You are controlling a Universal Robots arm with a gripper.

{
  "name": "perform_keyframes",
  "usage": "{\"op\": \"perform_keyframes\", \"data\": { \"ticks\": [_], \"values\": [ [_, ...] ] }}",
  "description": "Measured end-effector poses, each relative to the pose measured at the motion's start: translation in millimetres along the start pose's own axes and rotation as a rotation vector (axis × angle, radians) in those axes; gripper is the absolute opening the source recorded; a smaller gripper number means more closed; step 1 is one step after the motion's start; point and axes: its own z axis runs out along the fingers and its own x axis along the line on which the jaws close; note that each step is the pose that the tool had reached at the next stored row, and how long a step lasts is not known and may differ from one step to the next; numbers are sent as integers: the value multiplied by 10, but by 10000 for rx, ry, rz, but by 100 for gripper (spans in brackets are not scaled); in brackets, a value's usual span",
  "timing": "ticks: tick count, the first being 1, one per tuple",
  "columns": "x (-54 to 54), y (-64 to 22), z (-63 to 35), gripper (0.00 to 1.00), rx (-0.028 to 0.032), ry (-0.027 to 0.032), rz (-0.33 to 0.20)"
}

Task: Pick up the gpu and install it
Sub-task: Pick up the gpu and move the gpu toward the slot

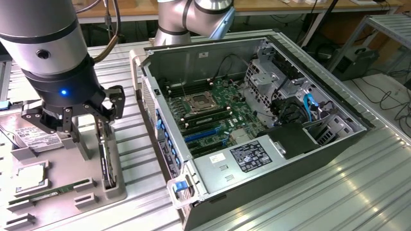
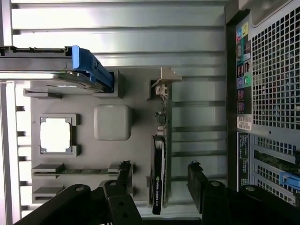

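Narrow clear gaps on both flanks of the thin green circuit card with black round fan shroud (image 2: 159,187), upright on edge in the grey moulded fixture tray (image 2: 138,112), one finger of the spread black gripper (image 2: 159,165) to each side. Close beside, perforated rear wall of the silver tower computer case (image 2: 276,70). Inside, room over blue expansion slots (image 1: 204,135), hemmed by silver drive cage (image 1: 263,79) and, seemingly, loose blue and black cables (image 1: 308,108).

Open computer case (image 1: 212,57) beside grey tray (image 1: 64,166); perhaps processor (image 1: 31,177).

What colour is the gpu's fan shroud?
The gpu shroud is black; wrist view shows it best.
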Motion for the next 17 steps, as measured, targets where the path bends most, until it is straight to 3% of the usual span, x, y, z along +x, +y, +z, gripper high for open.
{"op": "perform_keyframes", "data": {
  "ticks": [17],
  "values": [
    [1,-85,110,60,-1,4,-60]
  ]
}}
